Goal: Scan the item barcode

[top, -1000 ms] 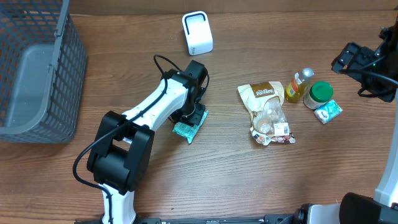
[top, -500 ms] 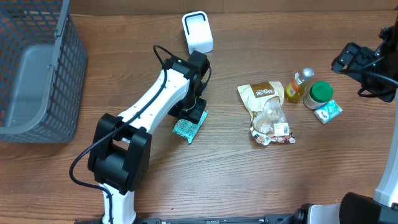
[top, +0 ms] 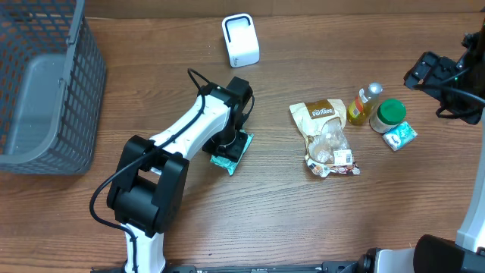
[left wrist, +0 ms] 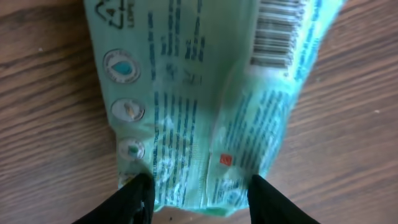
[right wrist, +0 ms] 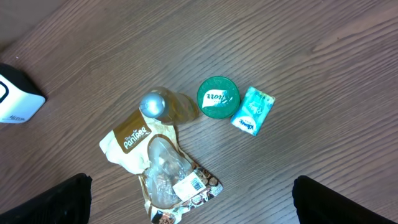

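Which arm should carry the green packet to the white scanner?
Left. The left gripper straddles the green packet, close to the white scanner. The right gripper hangs far off, past the green-lidded jar and bottle.

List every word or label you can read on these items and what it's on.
"Pantree": on the brown pouch.
green packet: a barcode, a recycling triangle and fine print, all too blurred to read.
green lid: script logo, not legible.
small teal packet: print too small to read.
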`<action>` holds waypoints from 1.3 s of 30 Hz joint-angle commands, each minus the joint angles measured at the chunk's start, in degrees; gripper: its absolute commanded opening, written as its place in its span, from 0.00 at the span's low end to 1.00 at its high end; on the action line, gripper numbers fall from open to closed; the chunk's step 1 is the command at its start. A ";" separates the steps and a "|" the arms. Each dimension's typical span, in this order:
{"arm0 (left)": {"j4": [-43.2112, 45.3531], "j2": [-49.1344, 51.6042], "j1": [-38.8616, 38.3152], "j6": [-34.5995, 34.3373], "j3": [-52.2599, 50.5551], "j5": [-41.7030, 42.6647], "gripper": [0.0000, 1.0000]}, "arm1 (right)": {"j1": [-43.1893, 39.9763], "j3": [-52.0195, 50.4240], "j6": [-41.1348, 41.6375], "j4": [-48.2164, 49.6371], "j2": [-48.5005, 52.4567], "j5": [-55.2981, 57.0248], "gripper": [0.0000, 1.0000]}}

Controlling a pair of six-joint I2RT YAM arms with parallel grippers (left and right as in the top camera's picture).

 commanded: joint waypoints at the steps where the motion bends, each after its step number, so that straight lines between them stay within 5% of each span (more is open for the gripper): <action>1: 2.47 0.48 -0.42 -0.94 -3.10 0.11 0.50 | -0.07 1.14 0.24 0.28 -0.63 0.33 1.00; 39: 6.56 0.46 -0.31 -2.75 -6.99 -0.76 0.67 | -0.07 1.14 0.24 0.28 -0.63 0.33 1.00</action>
